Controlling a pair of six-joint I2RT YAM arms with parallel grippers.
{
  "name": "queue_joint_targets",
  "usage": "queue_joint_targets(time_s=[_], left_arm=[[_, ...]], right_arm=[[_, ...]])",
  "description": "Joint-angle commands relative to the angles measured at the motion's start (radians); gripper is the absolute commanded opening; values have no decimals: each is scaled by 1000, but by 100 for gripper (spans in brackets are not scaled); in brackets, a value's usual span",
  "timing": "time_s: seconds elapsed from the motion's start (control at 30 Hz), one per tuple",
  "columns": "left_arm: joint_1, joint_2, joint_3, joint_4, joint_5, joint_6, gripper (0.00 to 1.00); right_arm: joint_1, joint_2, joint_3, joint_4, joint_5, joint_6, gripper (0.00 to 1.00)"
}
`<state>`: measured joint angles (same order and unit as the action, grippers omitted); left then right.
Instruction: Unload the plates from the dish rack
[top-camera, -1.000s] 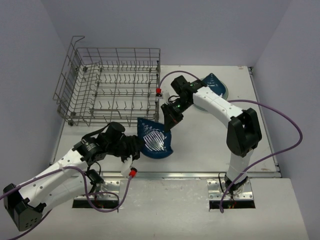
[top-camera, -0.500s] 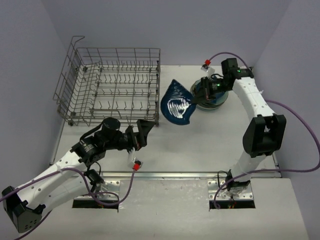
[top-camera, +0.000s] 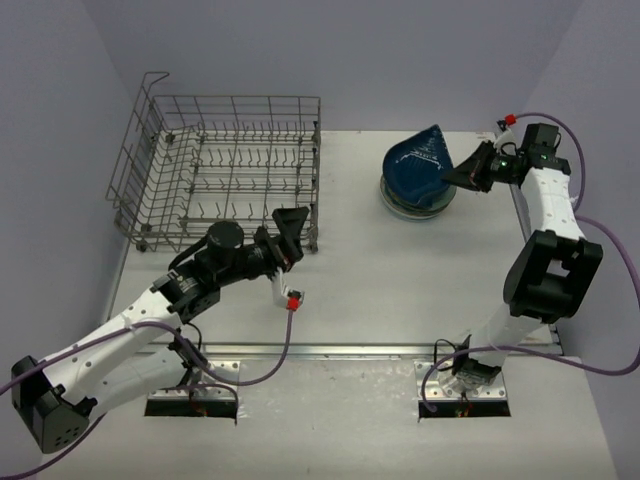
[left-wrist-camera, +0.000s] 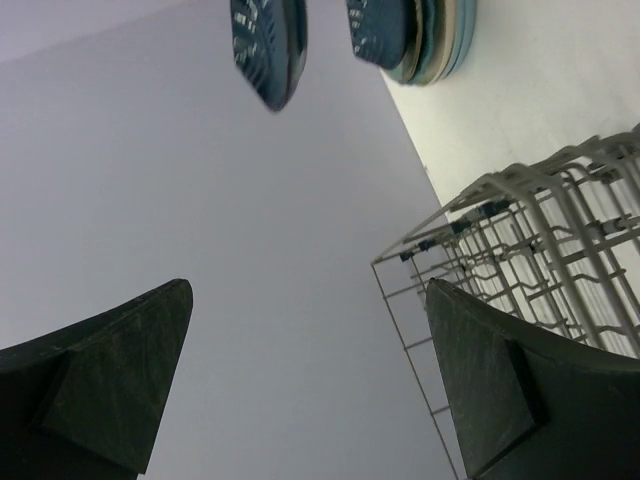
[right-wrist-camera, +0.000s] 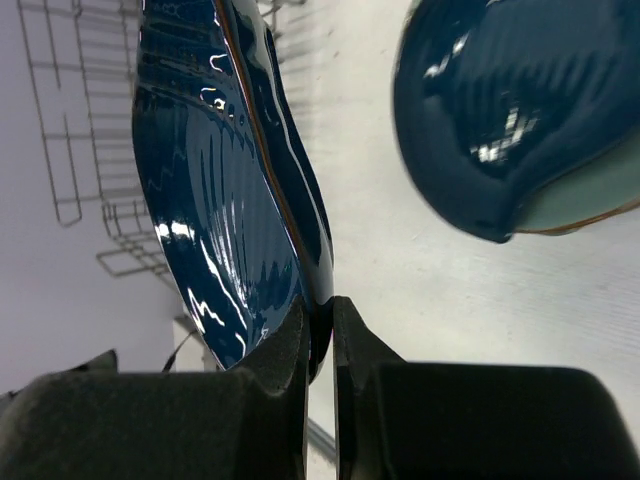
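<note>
Nearest the arm bases, the left gripper (top-camera: 290, 222) sits at the near right corner of the dish rack (top-camera: 220, 170). Its two fingers are spread wide with nothing between them. From above it overlaps the rack's corner wires, and whether it touches them cannot be told. Its own camera shows the rack's wire side past one finger and only bare wall in the gap. Right of the rack lies a broad strip of bare table (top-camera: 400, 290), open from the near edge to the back wall. Beyond that strip, level with the rack's middle rows, a stack of plates (top-camera: 398, 204) lies flat on the table. Its top plate is dark blue, with teal and cream rims showing beneath. Farther from the rack, close to the table's right edge, the right gripper (top-camera: 468, 172) is clamped tight on the rim of a dark blue plate (top-camera: 418, 158). The finger pads (right-wrist-camera: 285, 345) pinch the plate's edge with no gap. That plate is held close to level, its glossy ribbed face turned mostly upward. It hangs over the stack on the rack's side, and the left wrist view shows clear air between the two.
</note>
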<state>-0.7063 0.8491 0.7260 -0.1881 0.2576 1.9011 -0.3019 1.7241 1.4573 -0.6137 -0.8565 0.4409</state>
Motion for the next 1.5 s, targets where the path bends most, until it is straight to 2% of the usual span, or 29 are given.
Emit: queue_joint_targets(time_s=[0.0,0.17,0.3,0.33,0.4,0.5,0.77,1.0,1.37,1.47], left_arm=[[-2,64,144,121,-179,-293,100],[-22,116,267,55,-290,-589,100],[-25,196,444,-107,-344,-906,100],[-25,217,472,-138,-343,-945,100],[-25,243,517,-191,-300,-1122,100],[-25,241,527,-211,-262,-1232,100],[-25,252,529,-269,-187,-1347,100],[-25,244,519,-279,-170,-1395,100],[-25,234,498,-295,-166,-1412,100],[-25,234,491,-295,-166,-1412,100]], right_arm=[[-12,22,40,185,-4,79,0],[-24,118,134,171,-15,36,0],[-25,202,232,92,-16,-35,0],[-25,218,254,75,-12,-49,0],[-25,252,287,44,9,-89,0],[-25,289,324,7,20,-132,0],[-26,439,541,-141,36,-295,0],[-28,532,629,-199,24,-373,0],[-29,612,697,-211,4,-388,0],[-29,622,695,-210,16,-391,6]])
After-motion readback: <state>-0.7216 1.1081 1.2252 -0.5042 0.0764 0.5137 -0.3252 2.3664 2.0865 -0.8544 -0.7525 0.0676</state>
